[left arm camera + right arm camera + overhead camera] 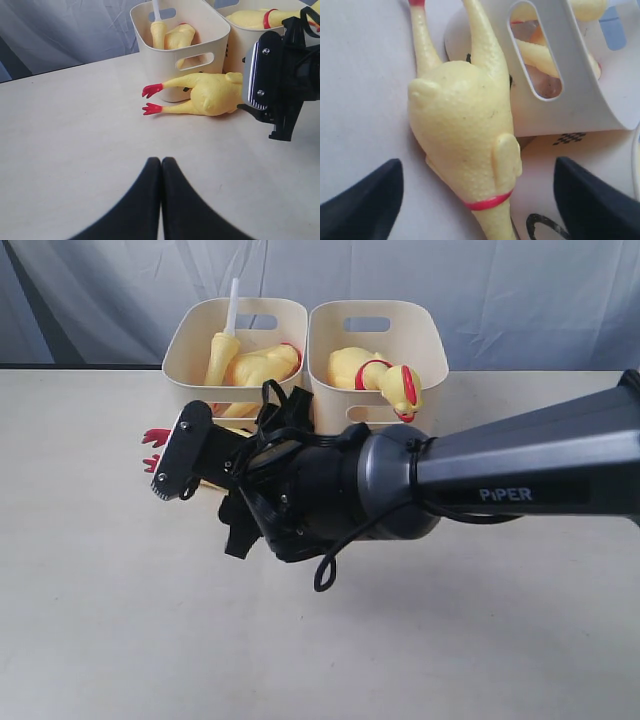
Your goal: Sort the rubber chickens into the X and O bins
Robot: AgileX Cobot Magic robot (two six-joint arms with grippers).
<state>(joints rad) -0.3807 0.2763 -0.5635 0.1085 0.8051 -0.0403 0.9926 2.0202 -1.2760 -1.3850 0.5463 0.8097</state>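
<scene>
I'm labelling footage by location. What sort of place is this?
Probably a robot lab test bench, not a home: a plain pale table, a draped cloth backdrop, and a PIPER-marked robot arm.

I see a flat, matte, off-white tabletop [130,640] filling the lower exterior view. Behind its far edge hangs a wrinkled pale blue-grey fabric backdrop [90,290]. A narrow dark strip [60,365] runs between them at left.

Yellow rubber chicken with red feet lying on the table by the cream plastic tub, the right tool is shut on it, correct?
No. The right tool is open, fingers spread either side of the yellow rubber chicken with red feet, which lies on the table by the cream plastic tub; the right wrist view shows it.
</scene>
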